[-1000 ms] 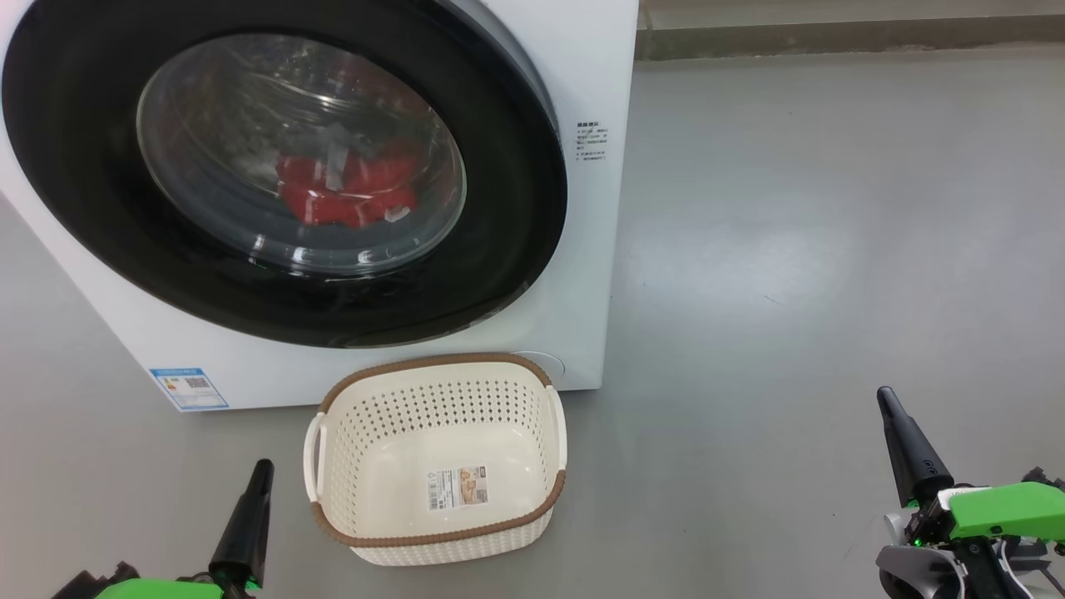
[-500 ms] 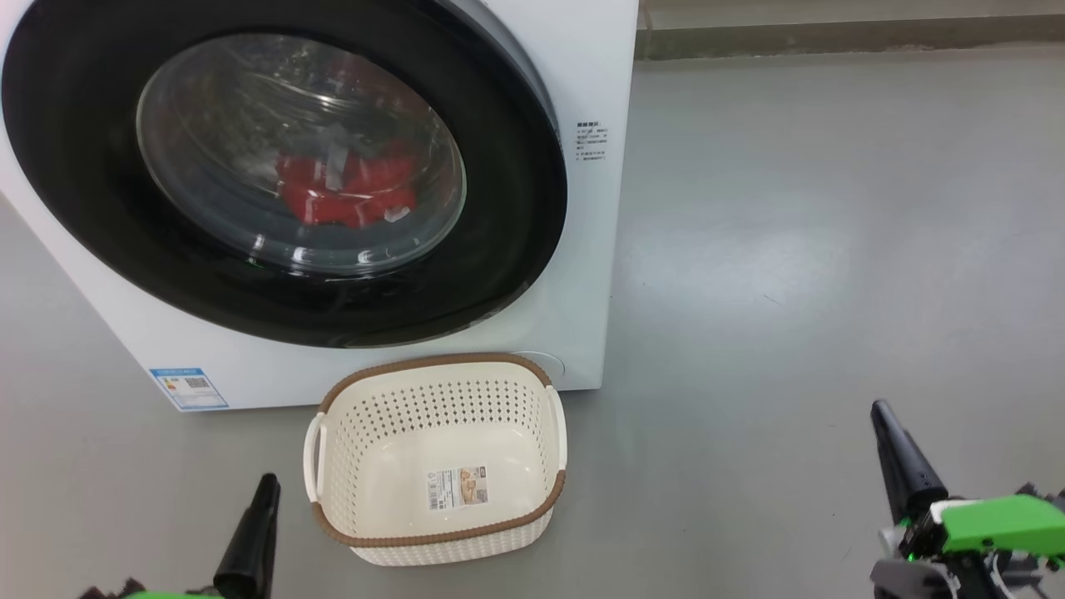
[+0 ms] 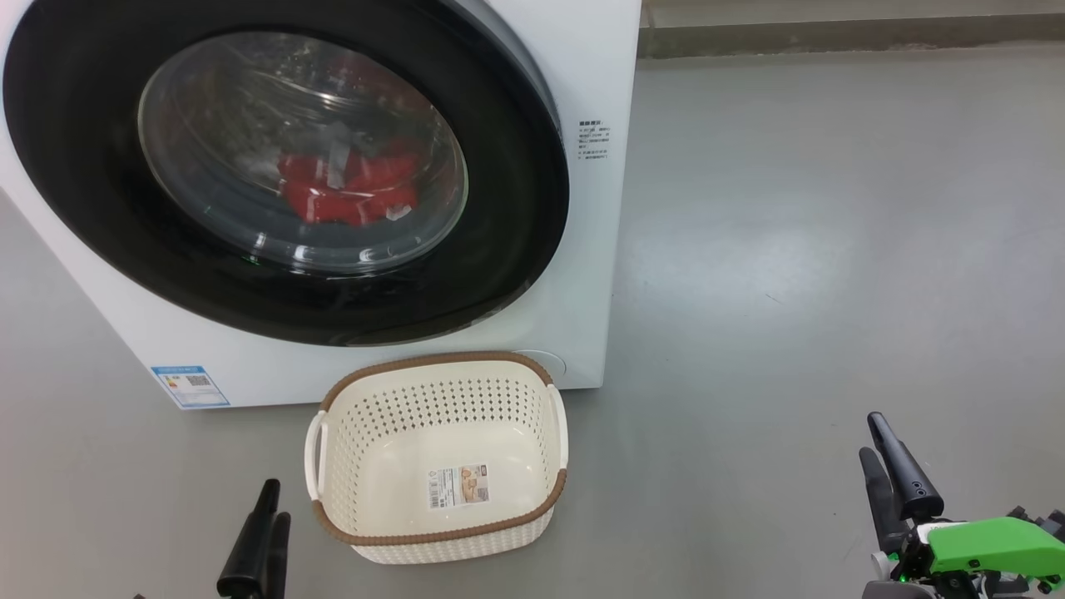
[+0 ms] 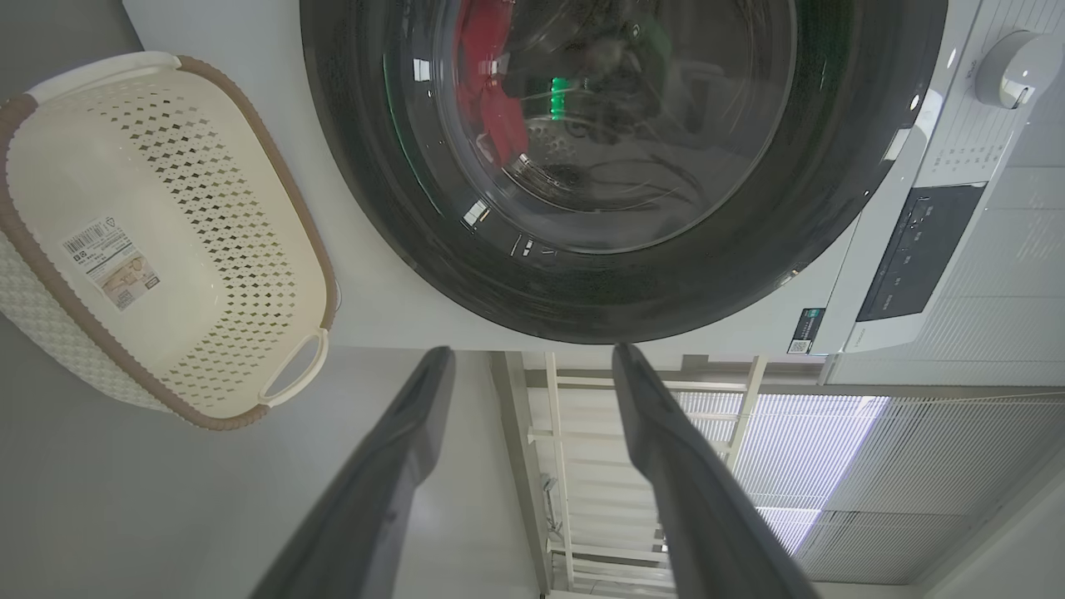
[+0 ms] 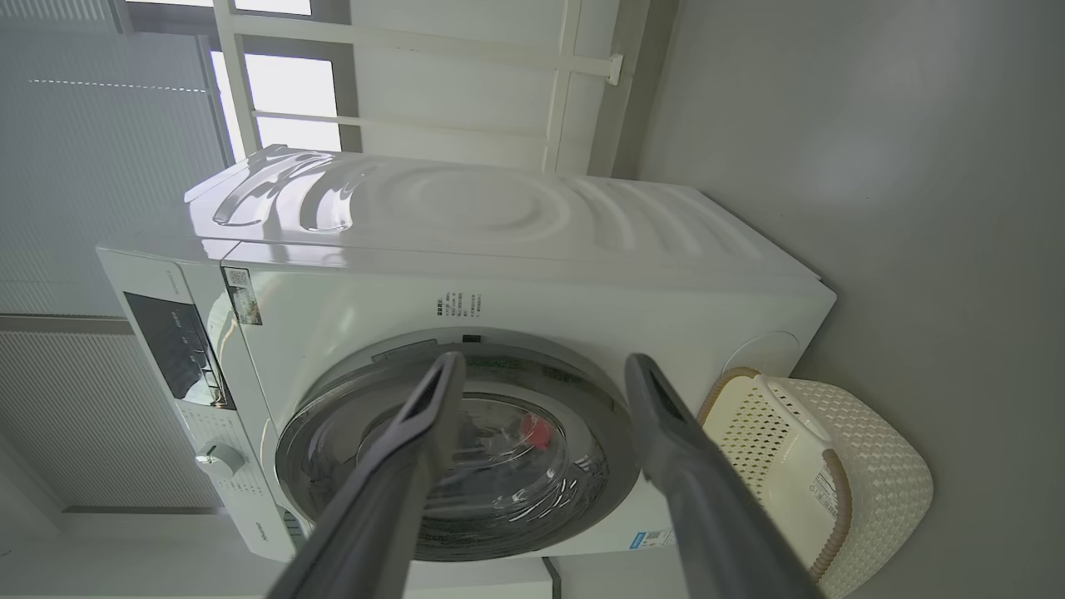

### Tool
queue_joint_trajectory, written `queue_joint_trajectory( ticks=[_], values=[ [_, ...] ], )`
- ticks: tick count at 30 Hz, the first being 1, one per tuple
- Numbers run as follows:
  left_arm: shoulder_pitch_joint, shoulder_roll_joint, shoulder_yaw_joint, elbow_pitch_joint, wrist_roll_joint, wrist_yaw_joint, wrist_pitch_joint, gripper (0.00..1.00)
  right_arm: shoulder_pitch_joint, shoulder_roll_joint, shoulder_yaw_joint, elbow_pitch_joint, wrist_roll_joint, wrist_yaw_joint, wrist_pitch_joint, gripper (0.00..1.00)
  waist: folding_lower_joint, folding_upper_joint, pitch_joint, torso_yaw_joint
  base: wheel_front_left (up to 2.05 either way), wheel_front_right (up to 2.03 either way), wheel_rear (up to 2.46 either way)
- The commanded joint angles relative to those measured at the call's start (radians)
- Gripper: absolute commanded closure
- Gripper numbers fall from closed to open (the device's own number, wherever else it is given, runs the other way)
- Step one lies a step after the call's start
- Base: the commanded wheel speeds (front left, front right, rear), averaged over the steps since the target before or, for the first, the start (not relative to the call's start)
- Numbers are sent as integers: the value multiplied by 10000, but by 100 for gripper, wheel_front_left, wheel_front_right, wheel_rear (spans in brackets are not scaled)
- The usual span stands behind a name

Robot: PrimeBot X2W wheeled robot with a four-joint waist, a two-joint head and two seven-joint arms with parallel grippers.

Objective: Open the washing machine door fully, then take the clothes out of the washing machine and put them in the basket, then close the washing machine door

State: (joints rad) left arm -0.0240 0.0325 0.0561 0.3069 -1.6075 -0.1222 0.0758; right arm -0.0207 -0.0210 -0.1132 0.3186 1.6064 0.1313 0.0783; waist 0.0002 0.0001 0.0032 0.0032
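I read left gripper [image 4: 532, 351] and right gripper [image 5: 541, 358] spread open. Washing machine door [image 3: 516, 208] flush shut, basket [image 3: 441, 359] just beside it, wide floor [image 3: 832, 249] on my right.

The head camera looks forward and steeply down from above the grey floor [image 3: 790, 249], close to the big white front-loading washing machine [image 3: 586, 274]. In that view the glossy black-rimmed round glass door [image 3: 516, 216] lies beyond the left hand [image 3: 274, 502], and the cream perforated plastic basket [image 3: 441, 359] sits just to that hand's right. The left wrist camera, rolled sideways, faces the door from near, just past its fingertips. The right wrist camera, also rolled, looks along the right hand [image 3: 870, 437] from farther back and takes in the whole machine. All three views share the door and the basket.
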Motion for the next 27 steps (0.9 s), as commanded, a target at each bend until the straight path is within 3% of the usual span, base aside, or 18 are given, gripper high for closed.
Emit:
queue_joint_trajectory(
  ticks=[1, 13, 27],
  values=[
    [-188, 117, -15, -351, 208, -11, -105, 0, -158, -149, 92, -335, -198, 1, -117, 0, -1, -1, 2, 1, 0, 0, 0],
    [-84, 135, 29, -708, 1752, -19, -486, 0, -123, -394, 520, -442, -1090, 0, -503, 0, -2, -1, 26, -20, 0, 0, 0],
    [33, 113, -53, -1080, 4343, -29, -898, 0, -150, -714, 1021, -450, -2847, 0, -916, 0, -2, -1, 110, -8, 0, 0, 0]
  ],
)
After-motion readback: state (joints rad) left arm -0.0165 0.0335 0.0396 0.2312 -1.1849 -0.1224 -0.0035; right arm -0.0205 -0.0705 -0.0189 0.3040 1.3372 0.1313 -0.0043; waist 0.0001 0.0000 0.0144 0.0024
